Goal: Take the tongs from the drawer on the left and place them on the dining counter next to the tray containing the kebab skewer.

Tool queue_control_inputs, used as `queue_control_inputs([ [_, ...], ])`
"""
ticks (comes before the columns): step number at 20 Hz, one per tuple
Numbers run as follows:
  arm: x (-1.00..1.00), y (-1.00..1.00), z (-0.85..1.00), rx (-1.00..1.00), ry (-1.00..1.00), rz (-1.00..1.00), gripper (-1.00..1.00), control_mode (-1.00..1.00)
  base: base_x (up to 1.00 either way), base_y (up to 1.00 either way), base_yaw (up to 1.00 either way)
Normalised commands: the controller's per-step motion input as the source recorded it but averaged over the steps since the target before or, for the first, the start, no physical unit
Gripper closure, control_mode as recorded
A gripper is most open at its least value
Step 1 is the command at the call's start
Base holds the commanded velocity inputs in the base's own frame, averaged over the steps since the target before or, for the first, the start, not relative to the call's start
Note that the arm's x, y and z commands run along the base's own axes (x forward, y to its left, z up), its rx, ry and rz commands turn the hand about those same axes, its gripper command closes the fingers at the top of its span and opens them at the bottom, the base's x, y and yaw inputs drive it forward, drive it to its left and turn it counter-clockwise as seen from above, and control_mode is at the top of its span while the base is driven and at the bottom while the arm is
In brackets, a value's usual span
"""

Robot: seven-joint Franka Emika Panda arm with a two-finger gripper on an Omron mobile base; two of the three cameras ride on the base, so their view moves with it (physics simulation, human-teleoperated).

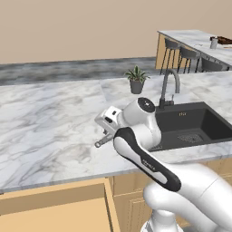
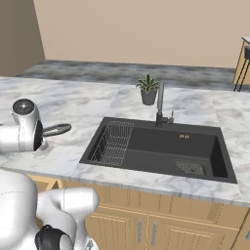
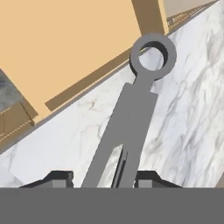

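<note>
The pincer point(image 3: 103, 177) grips the tongs point(image 3: 131, 118) above the marble worktop, so carrying them to the far-right dining desk point(image 1: 199, 41) remains.

You are looking at a wide marble worktop point(image 1: 54, 118) with grey veins, carrying a small potted plant point(image 1: 136, 79) near its back edge. A black sink point(image 2: 161, 149) is sitting sunk into it, with a dark faucet point(image 2: 160, 105) rising just behind the basin. Far off, the dining counter point(image 1: 195, 40) is bearing a small cup point(image 1: 214, 43) and the dark tray point(image 1: 225, 41) at the picture's edge.
</note>
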Motion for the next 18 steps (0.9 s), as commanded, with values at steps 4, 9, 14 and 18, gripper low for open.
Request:
queue_control_inputs([
  [4,0.01,-0.56,0.16,0.0,0.0,-0.06,1.0,-1.0,0.0,0.0,0.0],
  [9,0.0,-0.34,0.01,0.0,0.0,-0.03,1.0,-1.0,0.0,0.0,0.0],
  [14,0.13,-0.3,0.0,0.0,0.0,0.0,1.0,-1.0,0.0,0.0,0.0],
  [18,0.11,-0.3,0.01,-0.03,0.0,-0.12,1.0,-1.0,0.0,0.0,0.0],
])
